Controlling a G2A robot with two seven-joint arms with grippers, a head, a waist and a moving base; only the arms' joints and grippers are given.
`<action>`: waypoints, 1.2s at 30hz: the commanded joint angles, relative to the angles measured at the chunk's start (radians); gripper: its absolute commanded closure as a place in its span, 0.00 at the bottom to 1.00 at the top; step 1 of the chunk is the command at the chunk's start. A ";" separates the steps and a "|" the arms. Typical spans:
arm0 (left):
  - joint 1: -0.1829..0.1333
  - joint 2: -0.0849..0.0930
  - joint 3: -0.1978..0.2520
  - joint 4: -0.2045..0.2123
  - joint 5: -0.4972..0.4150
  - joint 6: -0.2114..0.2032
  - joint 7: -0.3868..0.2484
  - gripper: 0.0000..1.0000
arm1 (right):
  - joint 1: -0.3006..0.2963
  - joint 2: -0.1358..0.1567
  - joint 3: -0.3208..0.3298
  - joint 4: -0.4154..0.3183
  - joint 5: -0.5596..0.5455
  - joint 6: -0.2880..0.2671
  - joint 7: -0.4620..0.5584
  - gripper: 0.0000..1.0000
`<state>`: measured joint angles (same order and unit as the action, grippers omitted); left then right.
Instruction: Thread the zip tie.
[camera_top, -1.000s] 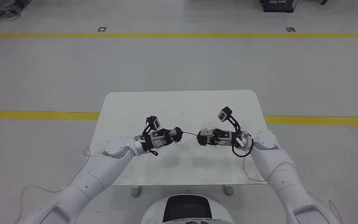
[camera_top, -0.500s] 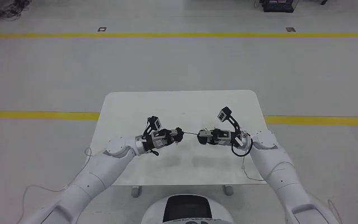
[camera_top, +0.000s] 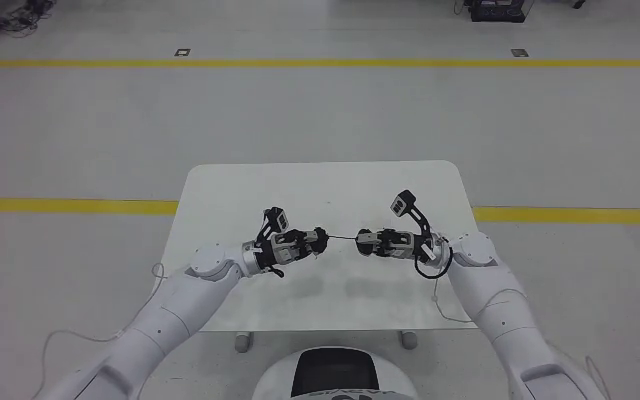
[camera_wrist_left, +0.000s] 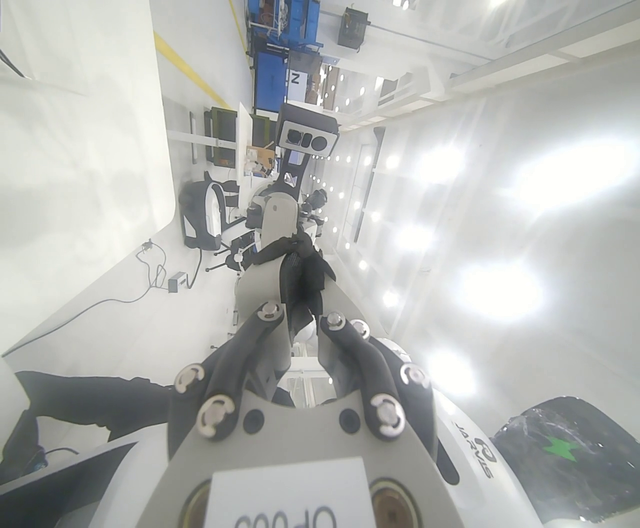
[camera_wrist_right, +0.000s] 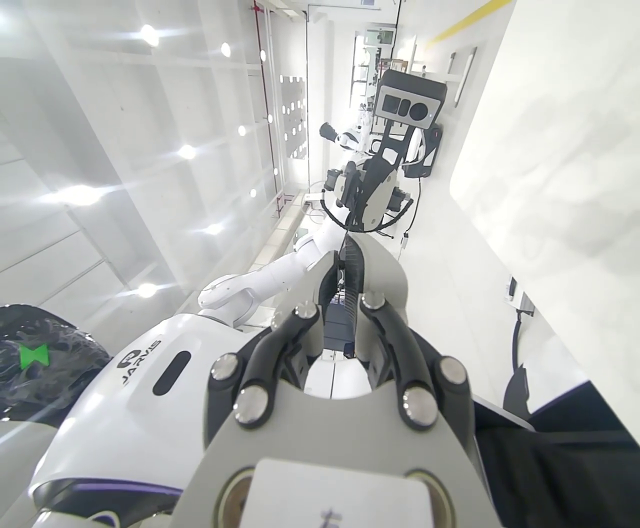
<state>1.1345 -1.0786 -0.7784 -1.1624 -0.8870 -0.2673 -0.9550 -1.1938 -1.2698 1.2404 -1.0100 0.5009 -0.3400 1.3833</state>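
L gripper (camera_top: 322, 240) has crept right a touch; it's clamped on one end of zip tie (camera_top: 341, 238), which runs straight btwn both arms, above table (camera_top: 320, 185) middle. R gripper (camera_top: 362, 241) has backed off right slightly, pinching the other end.

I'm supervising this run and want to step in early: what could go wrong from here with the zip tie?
1. The zip tie spans thinly between the left gripper and right gripper; a slight misalignment could buckle it or spoil the threading.
2. It hangs above the table; a slipping grip would likely drop it.
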 joint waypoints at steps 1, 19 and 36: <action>0.000 -0.001 -0.001 0.001 0.001 0.001 -0.001 1.00 | 0.000 -0.001 0.002 0.001 -0.001 0.000 0.001 0.96; 0.000 -0.007 -0.006 0.005 0.023 0.003 -0.001 0.00 | 0.000 -0.006 0.016 0.020 -0.007 0.000 0.007 1.00; -0.007 -0.008 0.006 -0.023 0.079 -0.002 -0.022 0.00 | -0.029 -0.001 -0.008 -0.035 0.050 0.016 0.007 1.00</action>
<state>1.1296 -1.0864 -0.7744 -1.1828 -0.8145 -0.2671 -0.9646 -1.2179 -1.2722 1.2354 -1.0368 0.5359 -0.3270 1.3884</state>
